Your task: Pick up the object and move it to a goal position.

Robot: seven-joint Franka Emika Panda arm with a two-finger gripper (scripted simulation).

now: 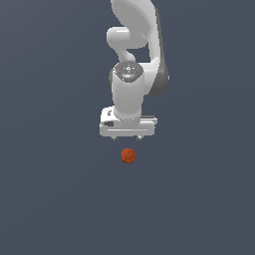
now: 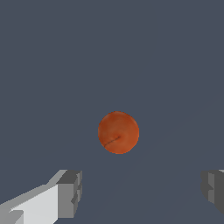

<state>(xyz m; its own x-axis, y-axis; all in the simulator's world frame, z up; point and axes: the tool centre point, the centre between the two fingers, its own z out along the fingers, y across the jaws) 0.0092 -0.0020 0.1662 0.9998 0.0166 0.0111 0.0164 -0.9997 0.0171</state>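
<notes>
A flat, matte slate-blue surface (image 1: pixel 50 199) fills both views from edge to edge, with no seams, walls or horizon to be seen. It carries only soft, even shading.

The arm (image 1: pixel 134 45) is smooth, glossy white with rounded, bulbous links and a dark grey band along the exterior view's right side. A grey disc-shaped cap sits on the wrist joint. Below it, a wide, boxy white bar spans the hand, and 2 small stubs show under that bar.

The gripper (image 1: pixel 127 138) hangs above the surface with its 2 fingers spread wide apart, holding nothing. In the wrist view, the fingers (image 2: pixel 70 192) are blocky, faceted grey pads, 1 on a white mount, the other only partly in frame.

The ball (image 1: pixel 128 156) is small, round and orange-red, slightly mottled, with a faint dark crease across it in the wrist view (image 2: pixel 118 132). It lies on the surface, just nearer than the bar in the exterior view, roughly centred between the fingers and apart from both.
</notes>
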